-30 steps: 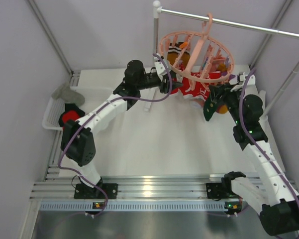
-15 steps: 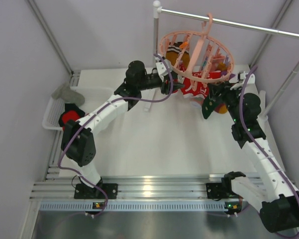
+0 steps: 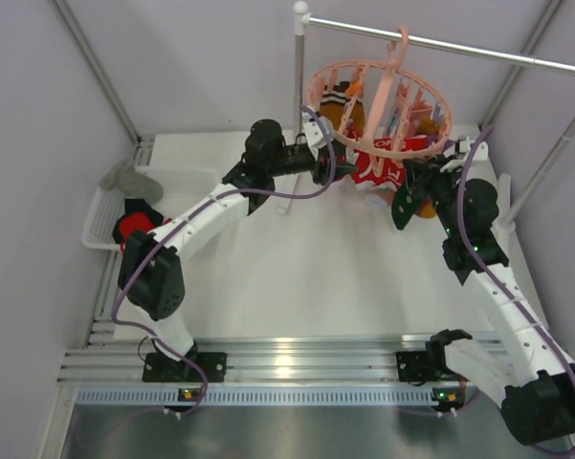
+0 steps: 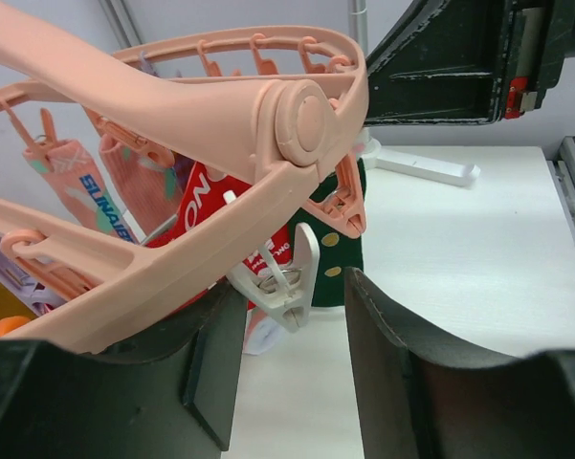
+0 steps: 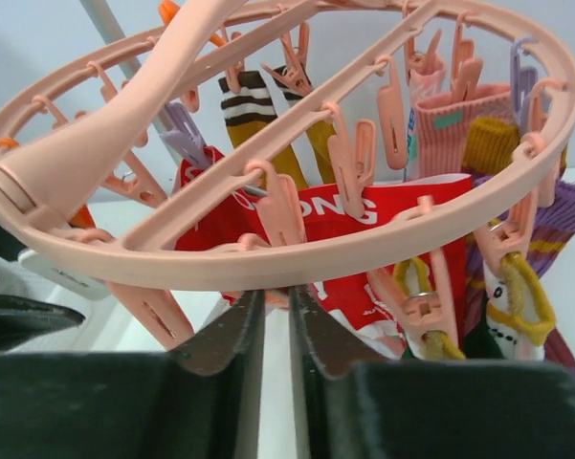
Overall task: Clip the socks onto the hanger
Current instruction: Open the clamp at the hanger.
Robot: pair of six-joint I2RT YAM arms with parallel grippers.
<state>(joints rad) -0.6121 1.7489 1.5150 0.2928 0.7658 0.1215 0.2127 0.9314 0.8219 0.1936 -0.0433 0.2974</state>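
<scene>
The salmon-pink hanger (image 3: 378, 100) hangs from the rail, with several socks clipped under it. Among them are a red sock with white letters (image 5: 383, 220), a mustard sock with black and white stripes and a dark green dotted sock (image 4: 340, 253). My left gripper (image 4: 292, 296) is at the ring's left side (image 3: 330, 167). It is open, with a white clip (image 4: 287, 282) hanging untouched between its fingers and the ring lying over the left finger. My right gripper (image 5: 289, 292) is under the ring's right side (image 3: 416, 182), pinched on a pink clip (image 5: 277, 206) just below the ring.
The grey rail (image 3: 459, 48) and its white pole (image 3: 299, 96) carry the hanger at the back. A white mesh basket (image 3: 100, 225) at the far left holds a grey sock (image 3: 124, 177) and a red sock (image 3: 134, 225). White tabletop (image 3: 297, 277) lies below.
The right gripper's jaws have closed from wide apart to nearly together at the ring's underside. Both arms have edged closer in under the hanger.
</scene>
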